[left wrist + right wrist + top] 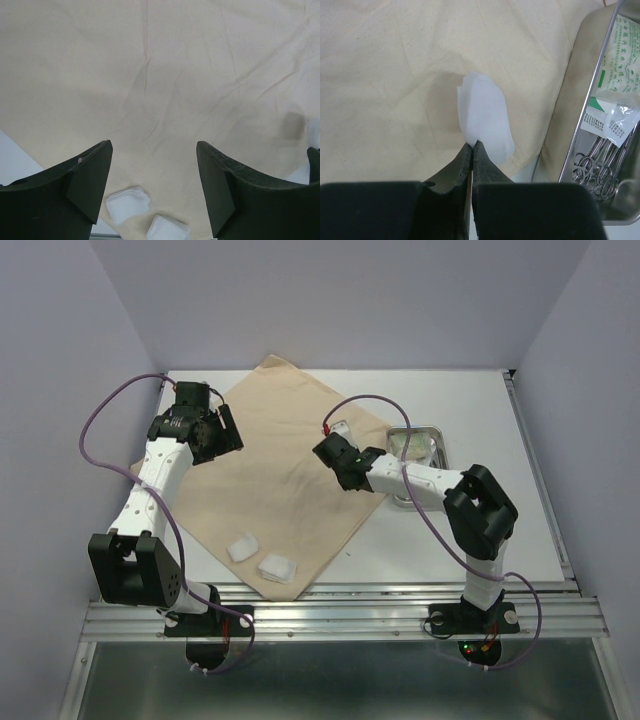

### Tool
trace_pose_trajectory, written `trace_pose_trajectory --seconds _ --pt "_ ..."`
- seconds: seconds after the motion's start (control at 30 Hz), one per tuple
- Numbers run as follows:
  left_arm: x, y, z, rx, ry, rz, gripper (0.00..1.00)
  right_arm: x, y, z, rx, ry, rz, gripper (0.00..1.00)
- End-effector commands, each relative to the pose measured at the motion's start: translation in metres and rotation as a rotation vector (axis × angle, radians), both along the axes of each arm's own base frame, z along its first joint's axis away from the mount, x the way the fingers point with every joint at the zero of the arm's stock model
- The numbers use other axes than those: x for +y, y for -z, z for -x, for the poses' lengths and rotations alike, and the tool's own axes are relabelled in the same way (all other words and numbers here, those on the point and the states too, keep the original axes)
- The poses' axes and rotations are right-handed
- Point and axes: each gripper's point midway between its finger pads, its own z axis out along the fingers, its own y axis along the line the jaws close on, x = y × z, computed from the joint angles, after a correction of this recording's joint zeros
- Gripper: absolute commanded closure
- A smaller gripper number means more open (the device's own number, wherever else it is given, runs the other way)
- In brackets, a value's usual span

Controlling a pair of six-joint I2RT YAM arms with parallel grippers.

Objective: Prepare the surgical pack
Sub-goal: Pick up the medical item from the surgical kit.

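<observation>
While left hand (152, 146) hovers spread over cloth (160, 75), right hand (472, 145) pinches gauze pad (486, 112) beside tray (572, 145).

Light's bright, even, soft, prob. from overhead. Top view sharp; only faint shadows on the cloth (290, 470). Right wrist cam: gauze pad (486, 117) nearly blown-out white, soft shadow on its left; steel tray (615, 206) glints. Jaws dark and blurry close-up in both wrist views. Left wrist: smudgy shadow at right.

The cloth (280, 460) is open across its middle. Gauze pads (277, 567) block its near corner; the steel tray (415, 427) seemingly overlaps its right edge.
</observation>
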Motion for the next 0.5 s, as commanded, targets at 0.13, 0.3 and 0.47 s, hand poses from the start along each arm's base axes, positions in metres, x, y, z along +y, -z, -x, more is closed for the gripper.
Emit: trace_pose_trajectory --seconds 0.13,0.3,0.47 --pt "0.003 -0.004 0.002 -0.021 0.002 -0.004 0.21 0.007 -0.049 -0.013 -0.099 0.026 -0.075 0.99" --pt "0.005 0.023 0.03 0.071 -0.016 -0.002 0.21 0.011 -0.041 -0.011 -0.074 0.02 -0.082 0.99" --pt "0.006 0.049 0.067 0.136 -0.057 0.019 0.21 0.015 -0.022 -0.006 -0.03 0.008 -0.096 0.99"
